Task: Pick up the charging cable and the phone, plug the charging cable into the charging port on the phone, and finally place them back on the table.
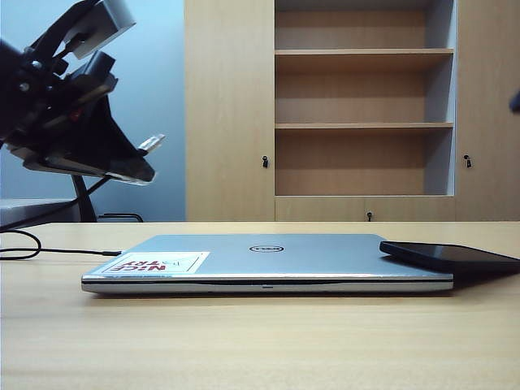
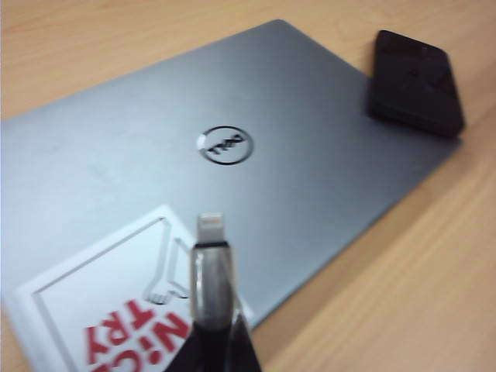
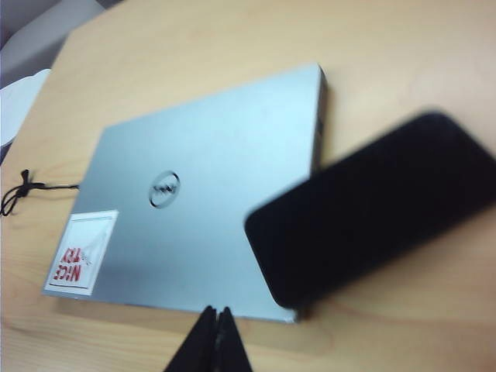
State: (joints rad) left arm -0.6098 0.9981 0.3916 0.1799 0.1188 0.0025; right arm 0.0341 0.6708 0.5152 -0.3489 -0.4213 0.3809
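Pale wood-grain worktop, one, smooth. One closed silver Dell laptop with a white sticker. One flat glossy black phone overlapping the laptop's right corner. One thin black charging cable left of the laptop; its silvery plug is clamped in the left gripper, raised above the laptop's sticker end. Right gripper closed, empty, raised off to the laptop's right.

Left gripper raised at exterior left, fingers clamped; right gripper closed, aloft.

open wooden shelving against pale blue wall.
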